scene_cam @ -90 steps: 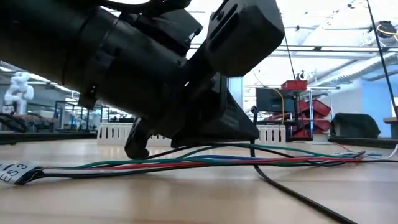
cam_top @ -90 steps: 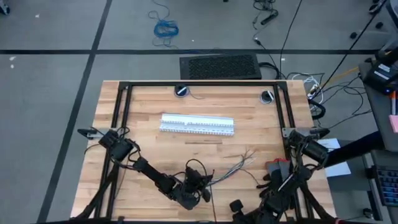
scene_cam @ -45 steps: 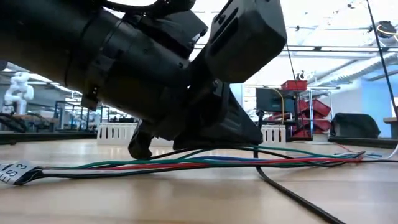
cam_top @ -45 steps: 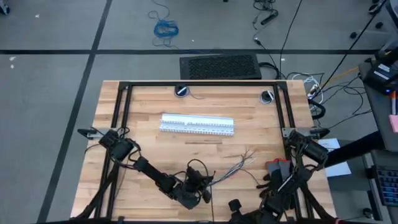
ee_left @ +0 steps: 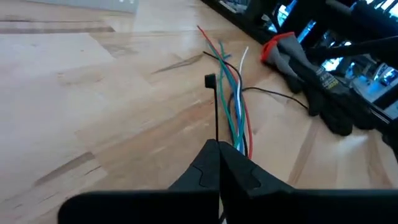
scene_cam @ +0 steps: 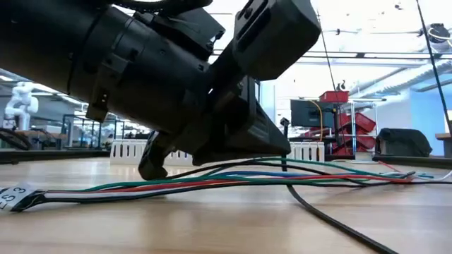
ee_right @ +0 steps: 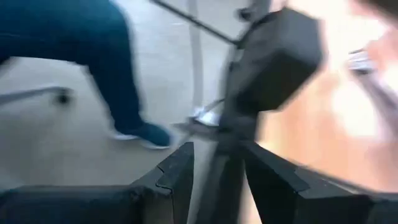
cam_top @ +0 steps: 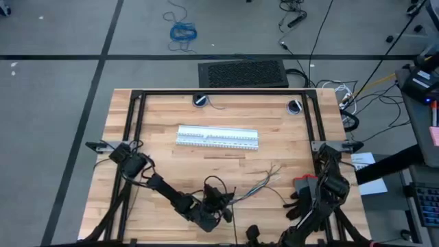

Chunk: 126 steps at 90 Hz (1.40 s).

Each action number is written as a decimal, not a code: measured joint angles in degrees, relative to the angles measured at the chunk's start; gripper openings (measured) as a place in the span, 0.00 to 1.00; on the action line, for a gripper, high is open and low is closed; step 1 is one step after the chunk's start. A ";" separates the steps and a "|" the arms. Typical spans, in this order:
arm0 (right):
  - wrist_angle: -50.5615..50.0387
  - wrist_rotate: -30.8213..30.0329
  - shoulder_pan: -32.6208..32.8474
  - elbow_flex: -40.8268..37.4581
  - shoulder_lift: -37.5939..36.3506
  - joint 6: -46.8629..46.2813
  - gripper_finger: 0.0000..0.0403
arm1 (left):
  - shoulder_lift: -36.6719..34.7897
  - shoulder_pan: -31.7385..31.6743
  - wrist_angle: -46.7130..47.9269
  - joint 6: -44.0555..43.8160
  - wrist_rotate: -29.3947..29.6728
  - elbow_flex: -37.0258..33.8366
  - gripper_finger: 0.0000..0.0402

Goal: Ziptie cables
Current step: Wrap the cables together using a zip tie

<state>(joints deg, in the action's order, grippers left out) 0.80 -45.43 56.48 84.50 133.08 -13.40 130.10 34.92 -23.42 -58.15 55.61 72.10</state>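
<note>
Left gripper (ee_left: 219, 163): matte black, angular fingers pressed together on a thin, stiff black ziptie (ee_left: 215, 112); it sits low at the table's near edge, left of centre, touching the near end of the cables.
Ziptie: a straight dark plastic strip with a small square head, running forward from the closed fingertips alongside the wires.
Cables (ee_left: 233, 99): a loose bundle of thin, smooth insulated wires in green, blue, red, white and black, lying flat on the wood in front of the left gripper and fanning apart at the far tips; a pale numbered tag (scene_cam: 14, 197) sits at one end in the low view.
Table (cam_top: 164, 165): light butcher-block wood with visible grain and plank seams, framed by black metal rails.
White slotted strips (cam_top: 217, 137): pale, ribbed, long and rectangular, lying mid-table, well apart from the wires.
Gloves (ee_left: 311, 74): grey and black with a red cuff, crumpled near the right rail.
Right gripper (ee_right: 217, 168): at the table's near edge, just right of centre, dark fingers spread apart, holding nothing; a person's leg in blue trousers shows beyond.
</note>
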 joint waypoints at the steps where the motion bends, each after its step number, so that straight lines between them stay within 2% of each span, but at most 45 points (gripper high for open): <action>1: 0.01 -0.44 0.03 0.04 0.00 0.19 0.33 | 0.00 0.00 0.01 0.01 0.00 0.01 0.00; 6: 0.10 -2.68 0.27 0.07 -0.06 0.68 0.33 | 0.00 0.00 0.02 0.06 0.02 0.00 0.00; 38: 1.91 -2.99 -0.39 0.07 0.79 0.68 0.33 | 0.00 0.00 -0.02 0.11 0.31 0.00 0.00; 51: 3.53 -6.88 -0.94 0.07 0.88 0.59 0.33 | 0.00 0.00 -0.02 1.07 0.28 0.00 0.00; 61: 5.48 -7.17 -0.90 0.07 0.55 1.76 0.32 | 0.00 0.00 0.15 1.73 0.22 -0.04 0.00; 72: 4.87 -6.73 -0.93 0.07 0.46 0.91 0.26 | 0.00 0.00 0.13 1.80 0.22 -0.04 0.00; 96: 4.59 -6.80 -1.47 0.07 0.44 0.58 0.03 | 0.02 -0.41 0.07 3.07 0.15 -0.04 0.00; 113: 4.19 -6.85 -2.28 0.07 0.42 -0.31 0.00 | 0.02 -0.76 0.07 3.41 0.04 -0.04 0.00; 126: 3.13 -6.95 -2.43 0.07 0.38 -3.59 0.00 | 0.02 -0.70 0.02 7.06 0.06 -0.04 0.00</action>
<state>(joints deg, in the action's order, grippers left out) 3.93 -52.38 54.04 84.58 133.46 -16.99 130.13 34.22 -23.40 -51.09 55.67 72.05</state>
